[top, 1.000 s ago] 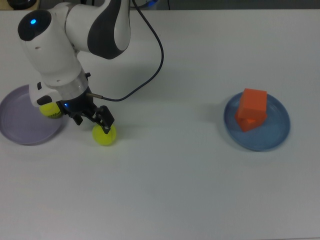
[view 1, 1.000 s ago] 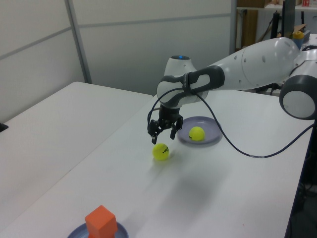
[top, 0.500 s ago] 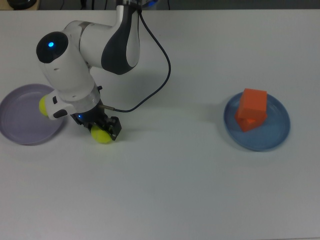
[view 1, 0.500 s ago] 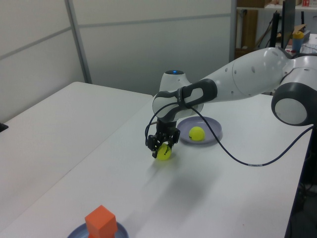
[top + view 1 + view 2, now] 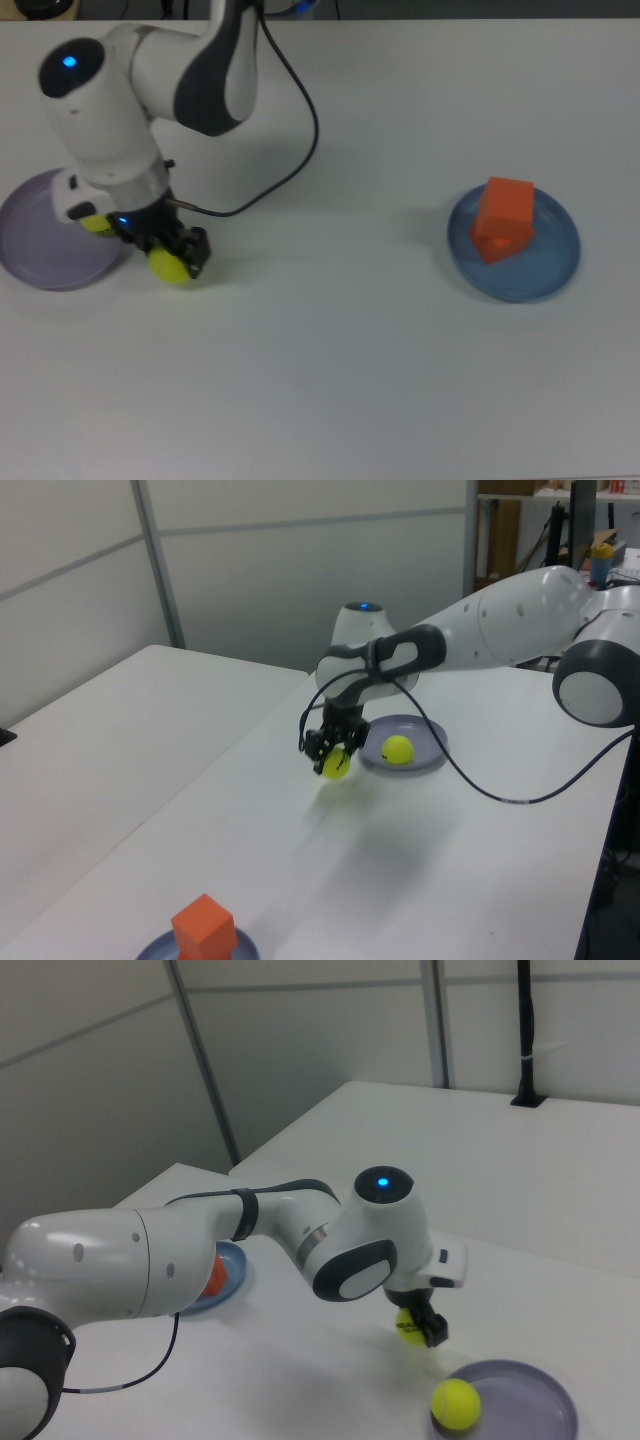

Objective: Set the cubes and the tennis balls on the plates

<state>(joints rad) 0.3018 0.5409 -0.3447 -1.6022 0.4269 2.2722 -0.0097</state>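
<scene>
My gripper (image 5: 176, 260) is shut on a yellow-green tennis ball (image 5: 166, 266), held a little above the table just right of the lavender plate (image 5: 40, 258) in the top view. The left view shows this tennis ball (image 5: 335, 766) in the air beside the lavender plate (image 5: 425, 759). A second tennis ball (image 5: 398, 749) lies on that plate; the arm half hides the second tennis ball (image 5: 95, 223) in the top view. An orange cube (image 5: 503, 217) sits on the blue plate (image 5: 548, 266) at the top view's right.
A black cable (image 5: 300, 150) runs from the wrist across the white table (image 5: 350, 380). In the right view the arm (image 5: 150, 1260) partly covers the blue plate (image 5: 233, 1260) and its cube. Grey partition walls (image 5: 250, 570) stand behind the table.
The gripper came down over the loose tennis ball, shut on it, lifted it and carried it toward the lavender plate, to the top view's left.
</scene>
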